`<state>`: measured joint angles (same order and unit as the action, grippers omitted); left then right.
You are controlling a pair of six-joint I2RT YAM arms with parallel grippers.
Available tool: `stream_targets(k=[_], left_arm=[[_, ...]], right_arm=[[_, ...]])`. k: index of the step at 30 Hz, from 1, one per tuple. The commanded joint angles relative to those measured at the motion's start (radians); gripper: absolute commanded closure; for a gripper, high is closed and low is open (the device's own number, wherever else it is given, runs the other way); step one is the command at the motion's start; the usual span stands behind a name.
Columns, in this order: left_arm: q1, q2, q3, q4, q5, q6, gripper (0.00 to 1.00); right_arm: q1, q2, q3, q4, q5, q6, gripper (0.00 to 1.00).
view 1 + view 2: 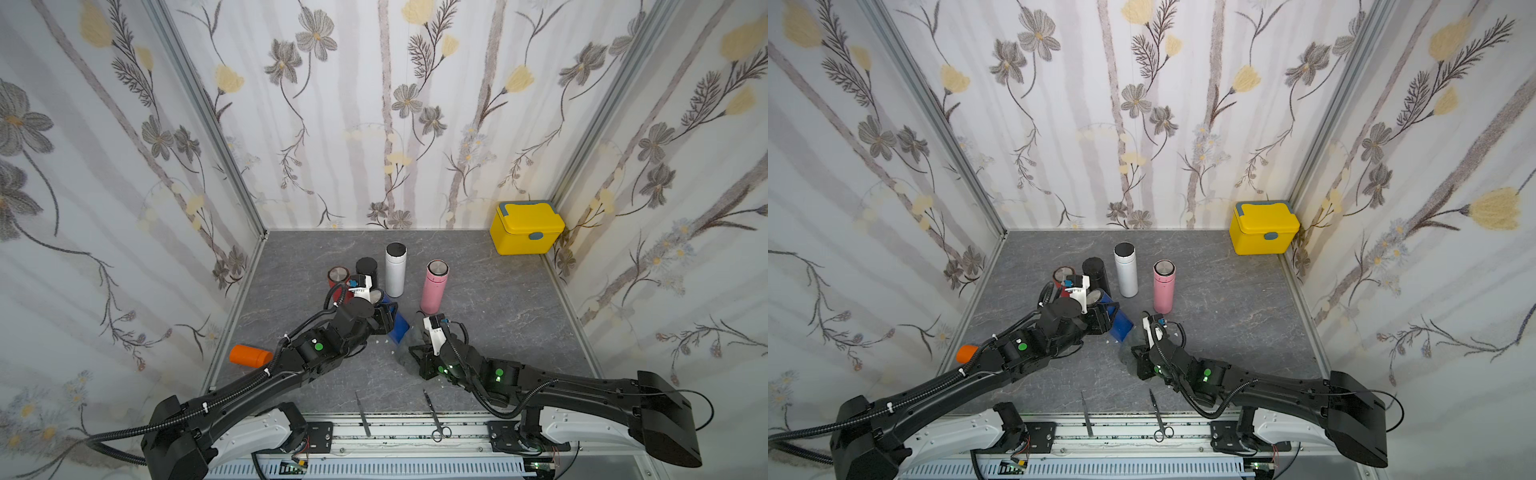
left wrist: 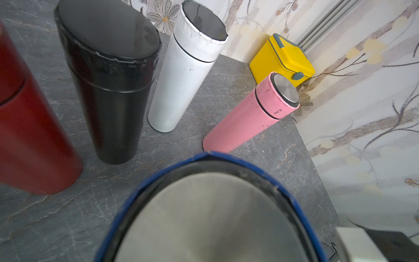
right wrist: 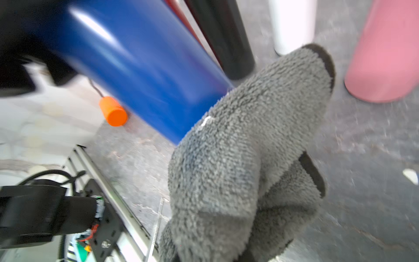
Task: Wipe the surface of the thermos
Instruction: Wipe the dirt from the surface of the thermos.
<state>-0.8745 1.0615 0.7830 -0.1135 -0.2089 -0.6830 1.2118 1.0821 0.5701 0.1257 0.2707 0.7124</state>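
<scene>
We see the left fingers (image 1: 384, 318) clamped tight on the blue thermos (image 1: 400, 328) near its upper end. It leans steeply, with its steel lid toward the far left and its base toward the near right. It sits just left of the middle of the desk (image 1: 507, 332). Its base is held clear of the surface.

The right fingers (image 1: 417, 356) are closed on a bunched grey cloth (image 3: 238, 147). In the right wrist view the cloth presses against the lower edge of the blue body.

Just behind the left wrist stand a red thermos (image 1: 337, 277) and a black thermos (image 1: 366, 268), close together. The white thermos (image 1: 395, 270) stands just beside them on the right. The pink thermos (image 1: 434, 286) is a little apart from the white one and stands near the right wrist camera. That leaves the far-left side of the blue thermos crowded.

The open room lies on the right, where bare desk runs from the pink thermos to the right wall. More open desk lies in front, between the two arms.

A yellow lidded box (image 1: 525, 228) fills the far right corner against both walls. An orange thermos (image 1: 249, 355) lies on its side at the left edge of the desk, beside the left arm. Scissors (image 1: 436, 417) and tweezers (image 1: 362, 413) lie across the front edge, partly on the rail.
</scene>
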Motion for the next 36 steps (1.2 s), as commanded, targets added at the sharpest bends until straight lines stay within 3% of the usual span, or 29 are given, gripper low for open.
stream_targets(k=[1,7,13,18,22,29,32,36], left_arm=[[0.001,0.015,0.025,0.08,-0.001,-0.041,1.0],[0.002,0.017,0.031,0.092,0.006,-0.058,1.0],[0.001,-0.001,0.03,0.08,0.002,-0.055,1.0],[0.001,-0.009,0.031,0.072,-0.001,-0.043,1.0],[0.001,0.0,0.028,0.066,-0.005,-0.027,1.0],[0.001,-0.026,-0.007,0.107,0.045,0.043,1.0],[0.0,-0.074,-0.04,0.141,0.07,0.098,1.0],[0.0,-0.105,-0.041,0.116,0.05,0.165,1.0]], right_arm=[[0.041,-0.018,0.053,0.114,0.05,-0.094,1.0],[0.051,0.101,0.125,0.176,0.093,-0.108,1.0],[0.021,0.227,0.054,0.059,0.226,0.092,1.0],[0.027,0.178,-0.031,0.03,0.251,0.168,1.0],[0.06,0.103,0.027,0.023,0.265,0.069,1.0],[0.068,0.092,0.177,0.095,0.151,-0.123,1.0],[0.014,0.142,0.215,0.032,0.05,-0.076,1.0],[-0.06,0.134,0.041,0.056,-0.061,0.047,1.0]])
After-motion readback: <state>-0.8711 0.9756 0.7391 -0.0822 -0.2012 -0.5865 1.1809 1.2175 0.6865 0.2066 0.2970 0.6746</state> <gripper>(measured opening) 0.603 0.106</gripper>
